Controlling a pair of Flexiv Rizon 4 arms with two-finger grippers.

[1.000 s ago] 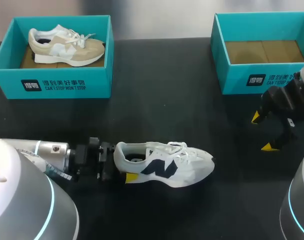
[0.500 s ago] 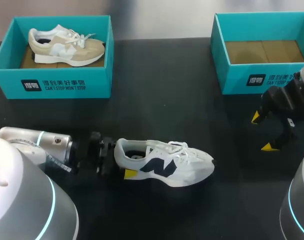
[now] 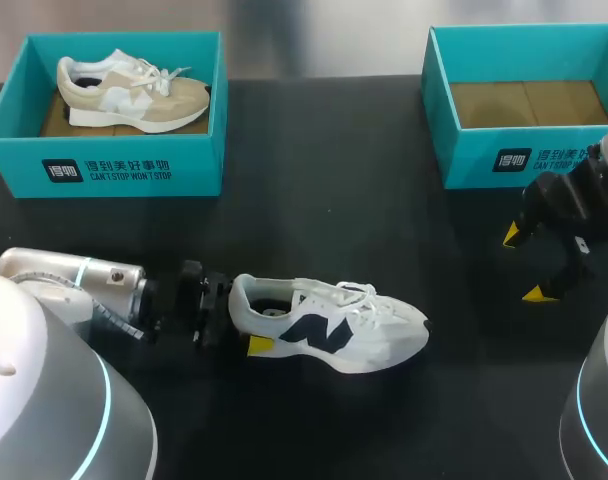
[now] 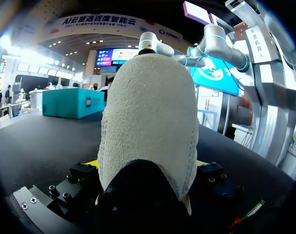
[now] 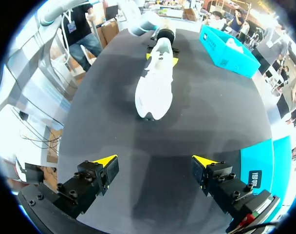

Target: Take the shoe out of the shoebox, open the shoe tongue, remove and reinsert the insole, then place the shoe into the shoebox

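Observation:
A white shoe [image 3: 329, 325] with a dark side logo lies on its sole on the black table, toe pointing right. My left gripper [image 3: 246, 318] is at its heel with the fingers wide apart, one on each side. One yellow tip [image 3: 261, 346] shows on the near side. In the left wrist view the pale suede heel [image 4: 150, 126] fills the gap between the fingers, so the gripper is shut on it. My right gripper [image 3: 525, 265] hangs open and empty in front of the empty teal shoebox [image 3: 504, 160]. From the right wrist, the shoe [image 5: 155, 83] lies ahead of the open gripper [image 5: 155, 161].
A second teal shoebox [image 3: 114, 170] at the back left holds a beige shoe [image 3: 134, 90]. Black tabletop [image 3: 324, 200] stretches between the two boxes and the white shoe.
My left arm has swung back a little and its gripper and the shoe's heel have shifted slightly away from me. The right arm has not moved.

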